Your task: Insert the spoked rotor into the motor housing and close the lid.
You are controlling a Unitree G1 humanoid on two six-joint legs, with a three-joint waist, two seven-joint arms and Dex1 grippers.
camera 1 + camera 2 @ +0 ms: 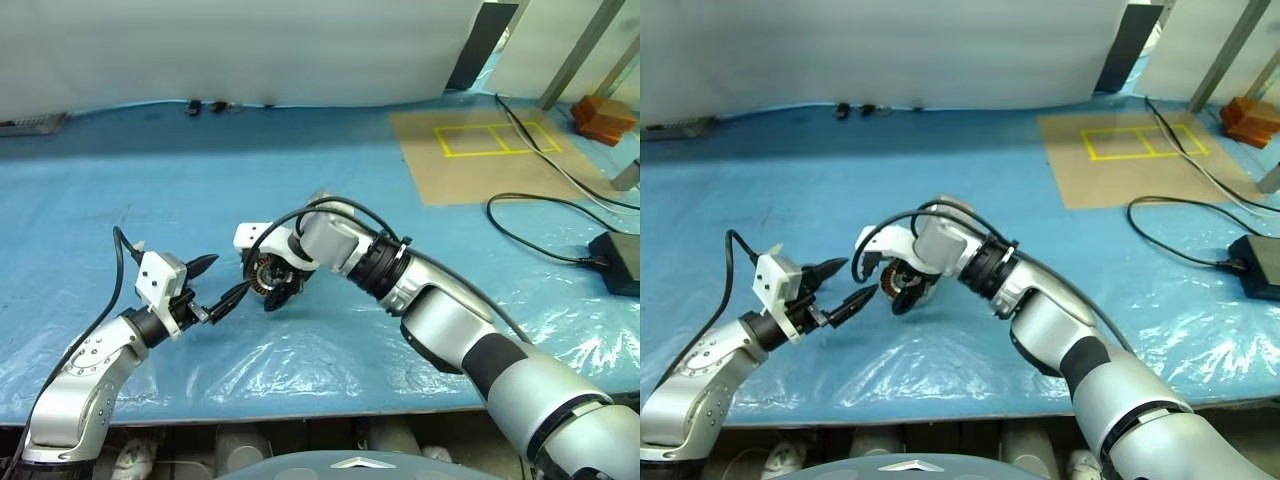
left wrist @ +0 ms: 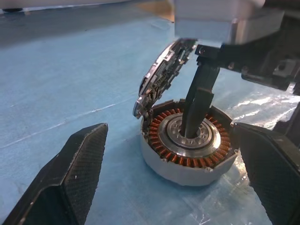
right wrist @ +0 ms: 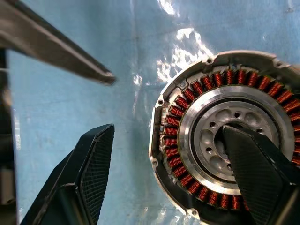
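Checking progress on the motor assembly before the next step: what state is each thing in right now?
motor housing: open, upright on the blue sheet, copper windings and metal hub exposed.
lid: raised, tilted up on the housing's rim, not closed.
left gripper: open, empty, beside the housing.
right gripper: open, empty, one finger reaching down onto the hub, the other outside the housing.

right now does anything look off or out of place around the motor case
Yes. The motor case sits open on the blue sheet, its lid tilted up at the rim. One finger of the right tool pokes into the metal hub, the other outside. The spoked wheel is inside.
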